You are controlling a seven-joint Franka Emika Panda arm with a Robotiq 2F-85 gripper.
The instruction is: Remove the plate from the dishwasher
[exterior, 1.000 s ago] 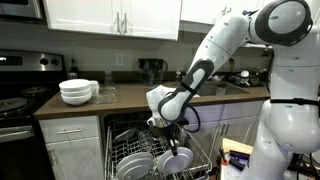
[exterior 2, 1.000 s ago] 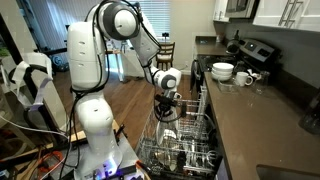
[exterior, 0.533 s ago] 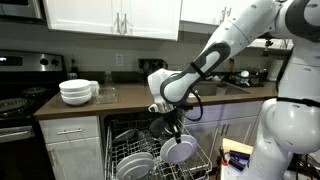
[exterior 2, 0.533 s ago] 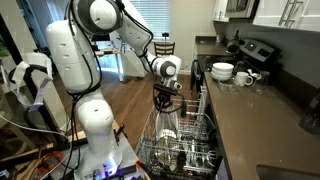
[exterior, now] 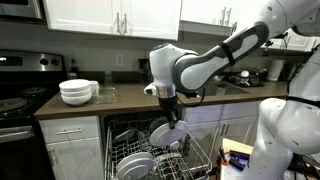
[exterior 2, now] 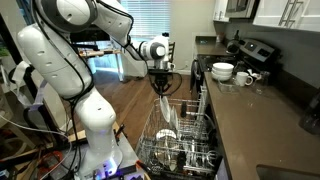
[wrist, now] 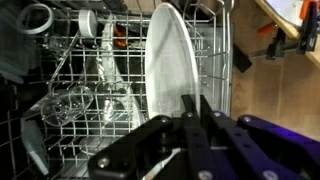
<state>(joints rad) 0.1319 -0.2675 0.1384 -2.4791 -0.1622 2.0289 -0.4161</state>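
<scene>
My gripper (exterior: 172, 113) is shut on the top rim of a round white plate (exterior: 162, 133) and holds it upright above the dishwasher's grey wire rack (exterior: 122, 150). In the other exterior view the gripper (exterior 2: 161, 88) points down, with the plate (exterior 2: 167, 119) edge-on above the pulled-out rack (exterior 2: 190, 148). In the wrist view the plate (wrist: 170, 62) fills the middle. The black fingers (wrist: 190, 112) pinch its near rim, with the gripper (wrist: 197, 110) closed tight. The rack (wrist: 62, 70) lies below.
More white plates (exterior: 135, 165) stand in the rack, also seen from the wrist (wrist: 108, 48) beside a glass (wrist: 74, 101). Stacked white bowls (exterior: 78, 91) sit on the brown counter (exterior: 120, 104). A stove (exterior: 20, 100) stands beside it. The wooden floor (wrist: 270, 95) lies beside the rack.
The arm has risen and lifted the plate up out of the rack's tines. The plate now hangs higher above the rack.
</scene>
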